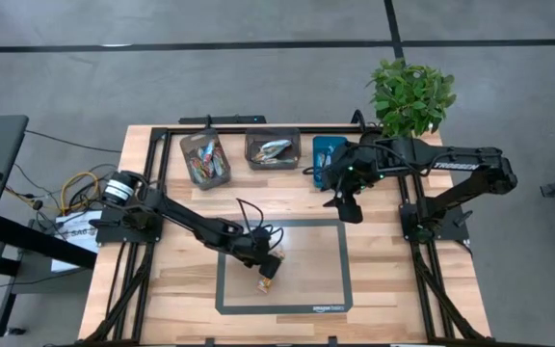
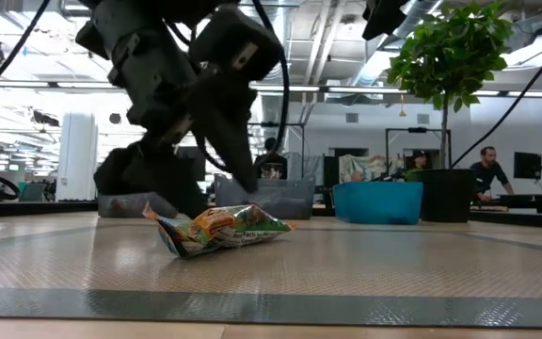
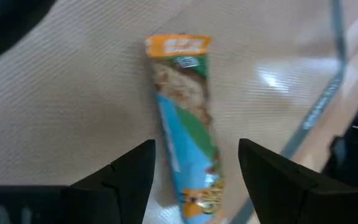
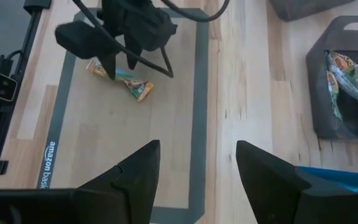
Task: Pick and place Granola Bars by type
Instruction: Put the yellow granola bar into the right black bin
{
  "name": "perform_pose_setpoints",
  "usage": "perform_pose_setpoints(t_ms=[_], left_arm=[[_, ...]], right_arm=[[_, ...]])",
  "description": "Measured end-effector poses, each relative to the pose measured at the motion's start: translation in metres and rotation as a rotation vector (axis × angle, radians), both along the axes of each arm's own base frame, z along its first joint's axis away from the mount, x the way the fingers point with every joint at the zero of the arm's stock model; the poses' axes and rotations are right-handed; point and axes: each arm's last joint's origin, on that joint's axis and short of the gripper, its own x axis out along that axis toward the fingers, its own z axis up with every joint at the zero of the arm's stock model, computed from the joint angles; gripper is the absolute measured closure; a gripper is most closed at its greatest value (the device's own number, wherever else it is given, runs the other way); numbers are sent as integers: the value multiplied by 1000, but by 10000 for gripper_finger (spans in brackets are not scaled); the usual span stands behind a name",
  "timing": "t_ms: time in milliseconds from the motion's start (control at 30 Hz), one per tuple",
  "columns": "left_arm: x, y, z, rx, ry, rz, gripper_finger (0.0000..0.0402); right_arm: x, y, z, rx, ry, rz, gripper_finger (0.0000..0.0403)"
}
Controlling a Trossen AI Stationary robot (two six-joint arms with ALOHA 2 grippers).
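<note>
One granola bar (image 3: 184, 118), with orange ends and a blue and green wrapper, lies flat on the grey mat (image 1: 316, 260); it also shows in the high view (image 1: 265, 280) and the low view (image 2: 222, 229). My left gripper (image 3: 196, 152) is open just above it, pointing down, one finger on each side of the bar's end, with a gap showing on both sides. In the low view the left gripper (image 2: 200, 184) stands over the bar. My right gripper (image 4: 197, 180) is open and hangs above the table near the blue bin (image 1: 328, 154).
Along the far edge stand two grey bins (image 1: 205, 159) (image 1: 273, 149) holding wrapped bars, and the blue bin beside them. A potted plant (image 1: 412, 96) sits at the far right corner. People show in the room behind the table (image 2: 486, 169).
</note>
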Motion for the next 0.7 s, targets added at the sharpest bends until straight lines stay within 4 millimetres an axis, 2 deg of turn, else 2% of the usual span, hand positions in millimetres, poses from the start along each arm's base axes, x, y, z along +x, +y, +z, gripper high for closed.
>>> perform_pose_setpoints(t_ms=[200, 433, 533, 700], left_arm=[[8, -3, -15, -4, 3, -13, 179], [28, -10, -9, 105, 57, -101, 185], [31, -9, -6, 155, 111, -124, 206], [30, -7, -4, 189, 139, -122, 271]], right_arm=[[0, -2, 0, -2, 0, -4, 201], [-1, -2, -1, -31, 6, -2, 201], [-1, -2, -1, -35, 6, 2, 201], [-1, -2, -1, -35, 10, 2, 201]])
